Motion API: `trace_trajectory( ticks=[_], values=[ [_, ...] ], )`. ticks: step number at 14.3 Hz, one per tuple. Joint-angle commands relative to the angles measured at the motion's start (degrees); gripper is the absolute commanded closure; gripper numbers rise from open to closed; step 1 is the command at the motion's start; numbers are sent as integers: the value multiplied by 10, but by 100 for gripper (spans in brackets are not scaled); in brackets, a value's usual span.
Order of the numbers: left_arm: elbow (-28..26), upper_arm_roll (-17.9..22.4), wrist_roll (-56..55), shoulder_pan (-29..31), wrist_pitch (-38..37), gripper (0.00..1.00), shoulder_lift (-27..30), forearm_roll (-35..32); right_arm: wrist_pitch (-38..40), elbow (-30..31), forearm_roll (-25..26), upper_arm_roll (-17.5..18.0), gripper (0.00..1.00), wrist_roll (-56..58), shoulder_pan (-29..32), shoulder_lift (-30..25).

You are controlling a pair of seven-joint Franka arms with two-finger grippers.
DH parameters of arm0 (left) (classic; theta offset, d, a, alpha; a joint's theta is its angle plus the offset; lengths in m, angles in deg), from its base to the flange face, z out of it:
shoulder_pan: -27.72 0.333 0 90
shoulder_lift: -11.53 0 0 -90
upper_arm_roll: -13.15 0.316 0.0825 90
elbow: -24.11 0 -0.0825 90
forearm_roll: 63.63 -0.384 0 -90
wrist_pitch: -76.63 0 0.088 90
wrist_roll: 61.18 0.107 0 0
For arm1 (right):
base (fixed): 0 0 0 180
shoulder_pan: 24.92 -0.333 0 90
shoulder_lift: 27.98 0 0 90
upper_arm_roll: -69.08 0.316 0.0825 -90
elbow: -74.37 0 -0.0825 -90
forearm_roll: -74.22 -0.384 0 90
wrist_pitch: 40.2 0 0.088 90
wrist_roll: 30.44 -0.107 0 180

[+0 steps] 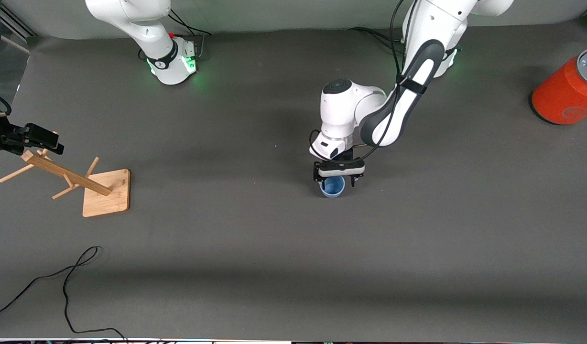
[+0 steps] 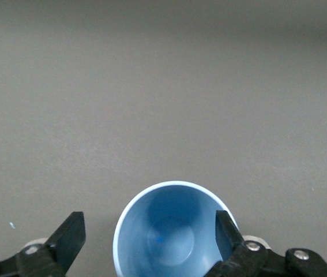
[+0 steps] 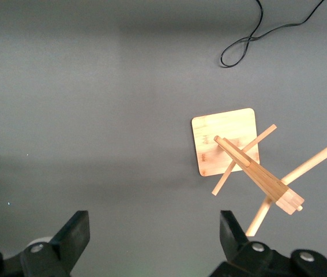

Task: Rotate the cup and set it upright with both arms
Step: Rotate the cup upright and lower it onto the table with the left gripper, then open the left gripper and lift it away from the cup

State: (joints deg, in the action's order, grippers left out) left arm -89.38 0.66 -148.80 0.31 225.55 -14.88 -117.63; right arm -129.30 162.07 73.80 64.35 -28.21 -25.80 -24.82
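While front view partly shows it, cup [image 2: 172,234] interior, one left end effector [image 2: 146,236] finger [image 2: 225,231] inside

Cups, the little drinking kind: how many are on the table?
1. A small light-blue plastic cup stands upright mid-table, mouth up, under the left gripper, whose open fingers straddle its rim. None seems hidden.

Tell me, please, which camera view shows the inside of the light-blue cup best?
The left wrist view: it looks straight down into the cup, with the open left tool straddling its rim. The front view shows only part of the cup's inside under that tool. The right wrist view shows none of it.
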Motion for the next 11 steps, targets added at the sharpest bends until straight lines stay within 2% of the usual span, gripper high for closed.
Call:
trace_trajectory(
  ticks=[1,3,4,7,11],
  values=[
    [2,-3,32,5,-17,0,21,22,-1,4,-2,-1,0,4,-4,-4],
    [15,-3,143,14,-37,0,33,112,-2,4,-2,-1,0,4,-4,-4],
    [33,-3,201,13,-70,0,37,163,-2,4,-2,-1,0,4,-4,-4],
    [136,1,368,17,-212,0,44,300,-2,5,-2,-1,0,4,-4,-4],
    [254,1,565,96,-364,0,44,391,-2,4,-2,-1,0,4,-4,-4]
  ],
)
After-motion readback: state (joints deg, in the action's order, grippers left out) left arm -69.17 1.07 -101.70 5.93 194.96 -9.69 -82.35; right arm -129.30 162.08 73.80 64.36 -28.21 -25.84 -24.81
